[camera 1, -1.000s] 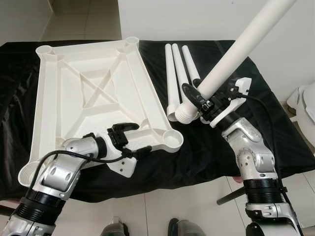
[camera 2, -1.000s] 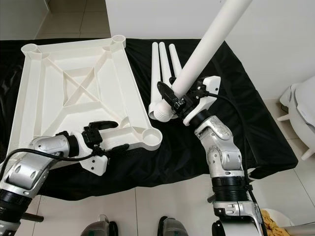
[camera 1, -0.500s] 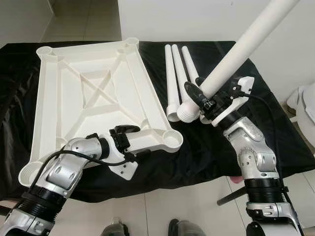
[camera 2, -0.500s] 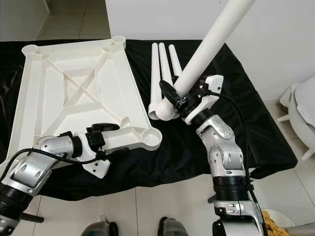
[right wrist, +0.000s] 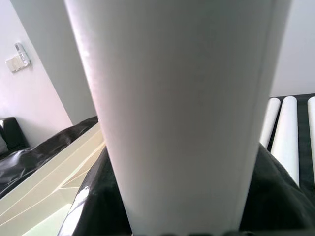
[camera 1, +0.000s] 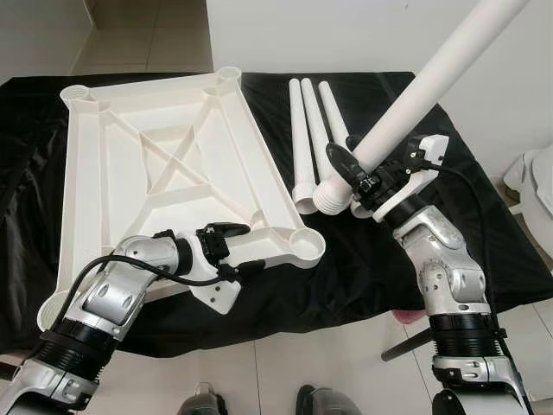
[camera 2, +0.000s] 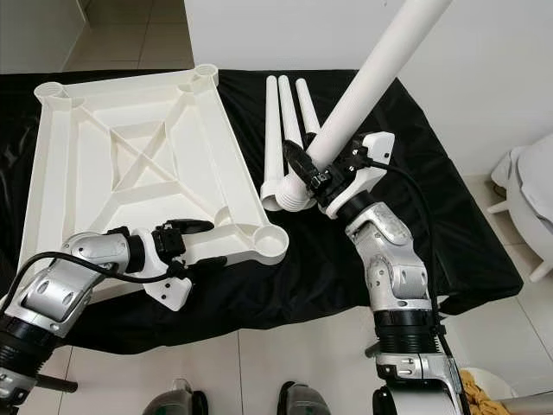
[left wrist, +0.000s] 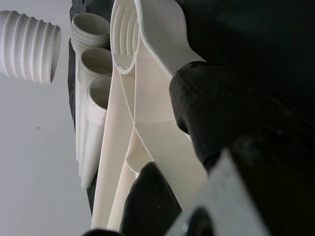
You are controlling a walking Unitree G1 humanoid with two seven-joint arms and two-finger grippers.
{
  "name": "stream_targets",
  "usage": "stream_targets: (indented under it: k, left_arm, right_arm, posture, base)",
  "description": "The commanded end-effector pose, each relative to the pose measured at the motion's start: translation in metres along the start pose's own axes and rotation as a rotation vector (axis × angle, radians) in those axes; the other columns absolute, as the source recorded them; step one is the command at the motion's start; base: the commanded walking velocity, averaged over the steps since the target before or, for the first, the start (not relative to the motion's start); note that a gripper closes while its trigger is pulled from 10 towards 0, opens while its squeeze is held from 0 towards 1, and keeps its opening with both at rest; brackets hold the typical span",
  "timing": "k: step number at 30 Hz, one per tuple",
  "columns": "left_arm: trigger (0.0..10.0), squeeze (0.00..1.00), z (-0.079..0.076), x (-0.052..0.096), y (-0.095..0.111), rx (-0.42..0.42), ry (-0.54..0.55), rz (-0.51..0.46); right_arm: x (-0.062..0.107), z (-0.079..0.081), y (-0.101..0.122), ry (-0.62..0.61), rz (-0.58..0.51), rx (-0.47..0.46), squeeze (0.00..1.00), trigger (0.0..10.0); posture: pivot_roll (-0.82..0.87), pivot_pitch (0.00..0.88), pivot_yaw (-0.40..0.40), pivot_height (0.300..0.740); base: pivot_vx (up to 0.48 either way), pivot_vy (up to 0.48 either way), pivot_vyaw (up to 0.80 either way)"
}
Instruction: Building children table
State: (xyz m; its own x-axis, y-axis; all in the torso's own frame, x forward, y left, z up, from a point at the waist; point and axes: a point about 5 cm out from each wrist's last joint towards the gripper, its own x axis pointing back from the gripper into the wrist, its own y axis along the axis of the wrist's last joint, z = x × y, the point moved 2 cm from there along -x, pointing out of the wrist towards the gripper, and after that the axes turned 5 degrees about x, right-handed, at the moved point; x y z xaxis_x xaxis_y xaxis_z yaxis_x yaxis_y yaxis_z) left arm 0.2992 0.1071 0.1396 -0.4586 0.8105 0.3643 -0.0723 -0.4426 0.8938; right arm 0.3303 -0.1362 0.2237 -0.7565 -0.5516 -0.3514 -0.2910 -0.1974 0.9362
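Leg in hand, tabletop steadied – lining up for the near-right socket

Tabletop (camera 1: 164, 164) lies upside down, ribs up, filling left half of frame on black-draped desk (camera 1: 484, 233); vs 1 s ago its near edge sits a bit further right w/ left tool (camera 1: 226, 249) clamped on that rim at lower centre-left, so it's been nudged/squared up. Right tool (camera 1: 361, 173), centre-right, is closed round held leg (camera 1: 432, 78), which slants up to top right corner; threaded end hangs low just beside the spare legs (camera 1: 313, 138) (3, top centre, flat on desk). Leg barely moved since, just slightly up-right. Corner socket (camera 1: 304, 244) lower centre is apart from the thread – prob next: swing thread over it & screw in
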Motion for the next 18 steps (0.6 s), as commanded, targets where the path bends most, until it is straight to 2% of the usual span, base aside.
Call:
stream_targets:
  k: [1, 2, 6, 13, 14, 18]
  left_arm:
    - [10.0, 0.00, 0.004, -0.001, -0.004, 0.028, 0.033, 0.006]
    - [10.0, 0.00, 0.004, -0.001, -0.004, 0.028, 0.033, 0.006]
    - [10.0, 0.00, 0.019, 0.002, 0.007, 0.012, 0.135, -0.054]
    - [10.0, 0.00, 0.018, 0.002, 0.011, 0.039, 0.134, -0.086]
    - [10.0, 0.00, 0.019, 0.002, 0.013, 0.015, 0.152, -0.103]
    - [10.0, 0.00, 0.024, 0.002, 0.014, 0.029, 0.186, -0.123]
  right_arm:
    - [0.001, -0.001, 0.002, -0.005, -0.012, 0.016, 0.00, 10.0]
    - [0.001, -0.001, 0.002, -0.005, -0.012, 0.016, 0.00, 10.0]
    - [0.001, -0.001, 0.002, -0.007, -0.012, 0.015, 0.00, 10.0]
    - [0.000, -0.001, 0.002, -0.009, -0.013, 0.017, 0.00, 10.0]
    - [0.000, -0.001, 0.002, -0.009, -0.014, 0.016, 0.00, 10.0]
    - [-0.001, -0.002, 0.001, -0.009, -0.015, 0.016, 0.00, 10.0]
  posture:
    - [0.03, 0.096, 0.016, 0.740]
    - [0.03, 0.096, 0.016, 0.740]
    - [0.03, 0.094, 0.017, 0.740]
    - [0.03, 0.092, 0.017, 0.740]
    - [0.03, 0.088, 0.016, 0.740]
    - [0.03, 0.084, 0.014, 0.740]
  base:
    - [0.000, 0.000, 0.00]
    - [0.000, 0.000, 0.00]
    - [0.000, 0.000, 0.00]
    - [0.000, 0.000, 0.00]
    - [0.000, 0.000, 0.00]
    - [0.000, 0.000, 0.00]
